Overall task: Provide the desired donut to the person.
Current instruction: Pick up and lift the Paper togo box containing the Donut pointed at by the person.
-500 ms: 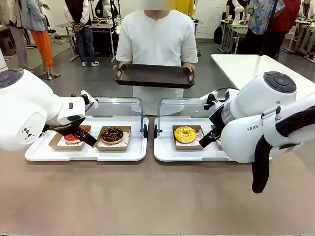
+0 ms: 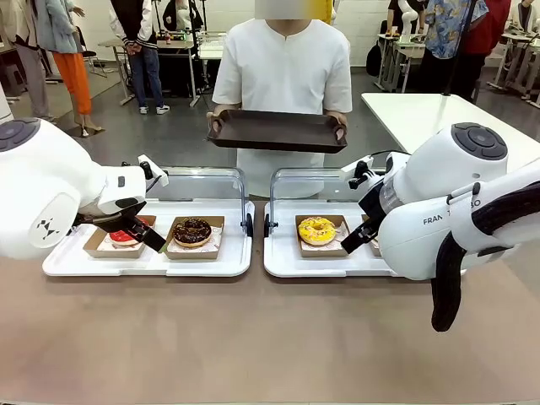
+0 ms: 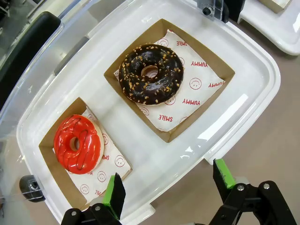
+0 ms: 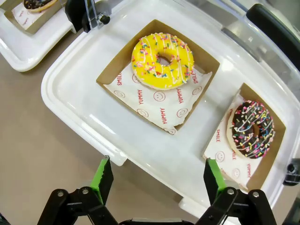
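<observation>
The person stands at the far side holding a dark brown tray with both hands. On the left white tray lie a red glazed donut and a chocolate donut with nut bits, each in a cardboard box. My left gripper hovers open over that tray's near edge, holding nothing. The right white tray carries a yellow sprinkled donut and a chocolate sprinkled donut. My right gripper is open above its near rim.
Each white tray has a clear hinged lid standing open at its back. Bare brown tabletop stretches in front of both trays. A white table stands at the back right, and other people stand farther off.
The person has shifted a little to the right with the dark tray. Both arms and all the donuts are where they were.
</observation>
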Action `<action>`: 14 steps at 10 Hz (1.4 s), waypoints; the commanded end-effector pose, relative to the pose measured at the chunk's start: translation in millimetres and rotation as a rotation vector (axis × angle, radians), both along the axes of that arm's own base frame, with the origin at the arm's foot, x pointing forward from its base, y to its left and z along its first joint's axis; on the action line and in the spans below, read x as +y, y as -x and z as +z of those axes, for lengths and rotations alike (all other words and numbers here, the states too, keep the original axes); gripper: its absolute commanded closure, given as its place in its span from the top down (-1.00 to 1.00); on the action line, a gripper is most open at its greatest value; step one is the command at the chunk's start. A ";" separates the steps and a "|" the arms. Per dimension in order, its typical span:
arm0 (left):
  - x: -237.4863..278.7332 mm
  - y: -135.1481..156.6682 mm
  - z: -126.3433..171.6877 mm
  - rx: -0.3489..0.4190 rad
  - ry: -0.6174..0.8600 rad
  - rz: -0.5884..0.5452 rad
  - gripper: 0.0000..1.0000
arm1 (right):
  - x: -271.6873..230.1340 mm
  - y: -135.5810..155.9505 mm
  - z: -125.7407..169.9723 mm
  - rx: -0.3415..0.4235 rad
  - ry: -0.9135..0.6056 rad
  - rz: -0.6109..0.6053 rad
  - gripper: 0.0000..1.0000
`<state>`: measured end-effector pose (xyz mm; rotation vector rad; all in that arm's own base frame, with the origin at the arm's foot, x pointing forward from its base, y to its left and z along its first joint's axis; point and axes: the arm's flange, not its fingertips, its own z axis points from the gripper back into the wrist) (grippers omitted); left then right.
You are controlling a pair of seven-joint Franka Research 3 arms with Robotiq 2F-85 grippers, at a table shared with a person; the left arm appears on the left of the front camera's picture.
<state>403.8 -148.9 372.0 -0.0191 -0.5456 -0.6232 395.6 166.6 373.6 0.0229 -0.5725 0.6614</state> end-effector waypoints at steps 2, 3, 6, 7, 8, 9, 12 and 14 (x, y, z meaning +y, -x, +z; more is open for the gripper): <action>0.0 0.1 -0.1 0.000 0.000 0.000 1.00 | 0.1 0.0 0.0 0.000 0.000 0.000 1.00; 0.0 0.1 -0.1 0.000 0.000 0.000 1.00 | 0.1 0.0 0.0 0.000 0.000 0.000 1.00; 0.0 0.1 -0.1 0.000 0.000 0.000 1.00 | 0.1 0.0 0.0 0.000 0.000 0.000 1.00; 0.0 0.1 -0.1 0.000 0.000 0.000 1.00 | 0.1 0.0 0.0 0.000 0.000 0.000 1.00; 0.0 0.1 -0.1 0.000 0.000 0.000 1.00 | 0.1 0.0 0.0 0.000 0.000 0.000 1.00; 0.0 0.1 -0.1 0.000 0.000 0.000 1.00 | 0.1 0.0 0.0 0.000 0.000 0.000 1.00; 8.1 -3.3 17.3 0.025 -0.108 0.013 1.00 | -4.1 -4.1 24.5 0.059 -0.021 -0.024 1.00; 7.6 -18.7 70.6 0.151 -0.169 -0.025 1.00 | -14.7 -21.2 89.2 0.171 -0.088 -0.086 1.00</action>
